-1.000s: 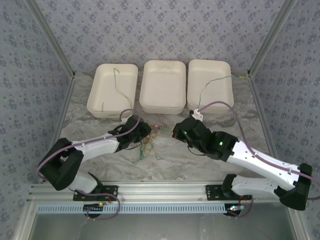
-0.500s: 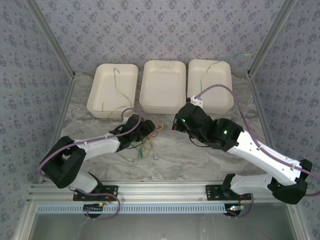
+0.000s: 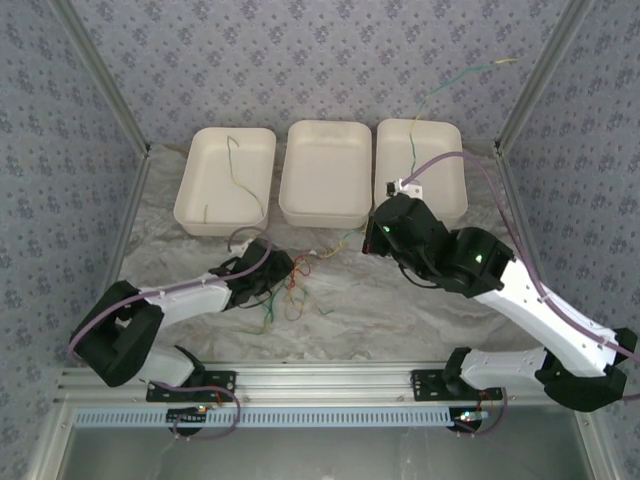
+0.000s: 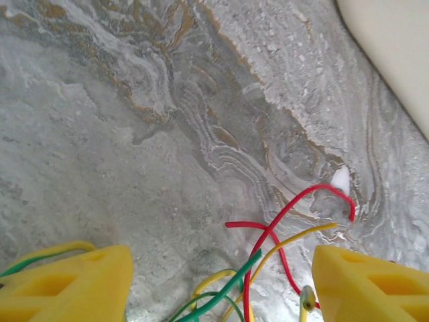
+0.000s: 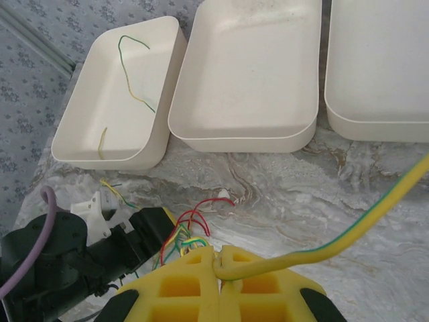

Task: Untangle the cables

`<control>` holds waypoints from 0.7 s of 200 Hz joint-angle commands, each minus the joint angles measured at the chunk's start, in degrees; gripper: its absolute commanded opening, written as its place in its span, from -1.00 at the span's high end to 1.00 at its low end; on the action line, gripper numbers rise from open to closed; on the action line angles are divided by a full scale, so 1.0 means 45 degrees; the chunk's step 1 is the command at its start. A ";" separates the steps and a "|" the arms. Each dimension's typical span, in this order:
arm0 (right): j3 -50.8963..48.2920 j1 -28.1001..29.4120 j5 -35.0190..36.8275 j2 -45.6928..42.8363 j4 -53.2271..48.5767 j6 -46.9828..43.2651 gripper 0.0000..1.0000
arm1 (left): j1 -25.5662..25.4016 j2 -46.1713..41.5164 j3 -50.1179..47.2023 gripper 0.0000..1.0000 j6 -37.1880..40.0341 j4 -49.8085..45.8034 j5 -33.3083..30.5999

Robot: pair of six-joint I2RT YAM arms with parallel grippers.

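Nearest me, the tangle [image 3: 285,292] sat on the worktop [image 3: 400,310] just ahead of the left arm, a loose knot not yet sorted. The left fingers [image 4: 67,285] stood wide apart and released above it. The red, yellow and green cables [image 4: 265,261] looped between them but nothing was pinched. A little farther out, the right fingers [image 5: 194,282] were clenched on a yellow-green cable [image 5: 375,208], which ran from the pinch up and off to the right. From above, its free end rose high over the right tray [image 3: 440,195]. A thin strand also ran from the tangle toward the right fingers, so I judged this cable was lifted but perhaps not clear of the knot. At the far edge, the left tray [image 3: 215,175] held a sorted cable [image 5: 134,90], thin and green-and-yellow, with a short yellow bit near its near wall; I couldn't tell whether that was one cable or two. The middle tray [image 3: 325,170] held no cable that I could see. By my reckoning the job was under way but far from done: one cable put away, one in hand, and the red, yellow and green ones left to separate and deliver.
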 commanded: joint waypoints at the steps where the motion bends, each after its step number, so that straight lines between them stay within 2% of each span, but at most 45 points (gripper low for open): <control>1: 0.0611 -0.0315 0.0659 -0.0745 -0.0669 -0.0602 1.00 | 0.0262 -0.0182 -0.0165 -0.36 0.0438 -0.0681 -0.0556; 25: 0.0826 -0.0705 0.0513 -0.1105 -0.0628 -0.0958 1.00 | 0.0408 0.0083 0.0026 -0.31 0.0525 -0.0765 -0.0453; 51: 0.1536 -0.0994 0.0091 -0.0789 -0.0895 -0.1392 1.00 | 0.0478 0.0208 0.0037 -0.62 0.0464 -0.0524 -0.0269; 103: 0.2197 -0.1094 -0.0031 -0.0646 -0.1070 -0.1761 1.00 | 0.0612 -0.0161 0.0072 -0.63 0.0438 -0.0862 -0.0368; 140: 0.2272 -0.1171 -0.0274 -0.0799 -0.1205 -0.1880 1.00 | 0.1120 -0.0829 -0.0296 -0.88 0.0222 -0.0313 0.0331</control>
